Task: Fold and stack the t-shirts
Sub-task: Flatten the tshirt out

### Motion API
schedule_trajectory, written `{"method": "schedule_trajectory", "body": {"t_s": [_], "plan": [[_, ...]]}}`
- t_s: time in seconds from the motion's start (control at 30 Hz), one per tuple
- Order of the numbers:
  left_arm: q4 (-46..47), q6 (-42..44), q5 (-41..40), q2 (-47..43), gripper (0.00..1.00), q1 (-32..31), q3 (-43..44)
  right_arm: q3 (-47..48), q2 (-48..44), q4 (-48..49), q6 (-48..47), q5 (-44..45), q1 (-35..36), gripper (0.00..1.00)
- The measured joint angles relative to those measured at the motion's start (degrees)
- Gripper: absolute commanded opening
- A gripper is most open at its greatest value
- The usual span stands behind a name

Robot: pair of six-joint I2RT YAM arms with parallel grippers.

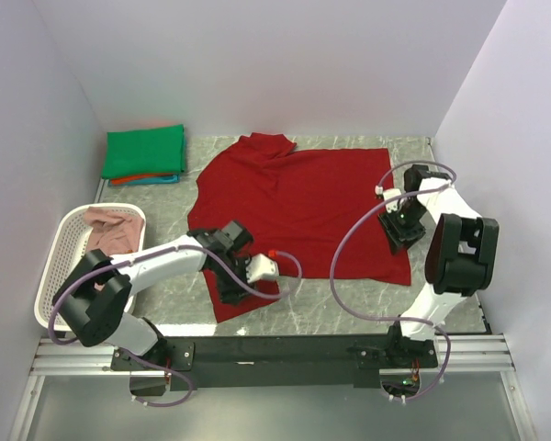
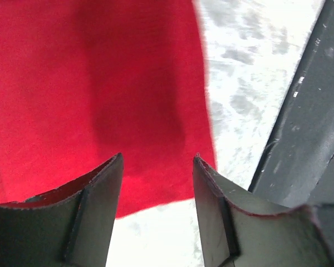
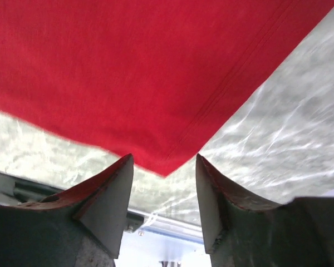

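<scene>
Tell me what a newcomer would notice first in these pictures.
A dark red t-shirt lies spread flat across the middle of the marbled table, with the left gripper and right gripper open above its edges on either side. At the far left, a green t-shirt tops a folded stack, and a white lattice basket holds a pink t-shirt.

No legible txt, labels, brand marks or nos. in any view. Dark red t-shirt [image 1: 303, 202] is plain, no print. Folded t-shirts [image 1: 145, 152] at back left and white basket [image 1: 57, 248] show no readable markings either.
</scene>
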Motion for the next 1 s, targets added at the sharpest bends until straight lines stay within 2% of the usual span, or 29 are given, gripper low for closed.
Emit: {"method": "schedule_trajectory", "body": {"t_s": [0.13, 0.37, 0.43, 0.5, 0.6, 0.63, 0.67, 0.73, 0.77, 0.87, 1.0], "plan": [[1.84, -0.13, -1.18, 0.00, 0.59, -3.85, -2.78, -5.03, -4.85, -1.68, -1.70, 0.61, -1.77, 0.63], [3.23, 0.11, -1.88, 0.70, 0.56, -4.13, -3.82, -11.91, -5.95, -1.75, -1.95, 1.55, -4.87, 0.63], [3.28, 0.13, -1.90, 0.74, 0.54, -4.13, -3.82, -12.79, -4.96, -1.64, -1.68, 1.36, -4.87, 0.63], [3.45, 0.28, -2.05, 0.81, 0.46, -4.11, -3.82, -13.27, -3.48, -1.16, -1.33, 1.46, -4.85, 0.62], [4.20, 0.68, -2.45, 1.22, 0.30, -4.00, -3.80, -13.51, -1.53, 0.13, -0.72, 2.54, -4.87, 0.51], [4.48, 1.18, -2.49, 1.40, 0.25, -3.96, -3.78, -13.51, -0.87, 0.76, -0.48, 2.95, -4.87, 0.37], [4.57, 1.20, -2.51, 1.44, 0.18, -3.96, -3.78, -13.49, -0.24, 1.38, -0.39, 3.30, -4.87, 0.29], [4.55, 1.64, -2.40, 1.49, 0.13, -3.96, -3.78, -13.33, 1.05, 2.27, 0.09, 4.22, -4.87, 0.00], [4.35, 1.95, -2.38, 1.46, 0.08, -3.96, -3.82, -13.14, 1.46, 2.40, 0.26, 4.52, -4.87, 0.00], [2.95, 3.41, -2.34, 0.63, 0.03, -3.96, -4.35, -12.24, 1.70, 2.38, 0.11, 5.57, -4.87, 0.00], [-2.03, 5.46, -2.43, -2.40, 0.01, -3.98, -6.08, -11.89, 0.98, 2.99, -1.73, 7.30, -5.03, 0.00]]}}
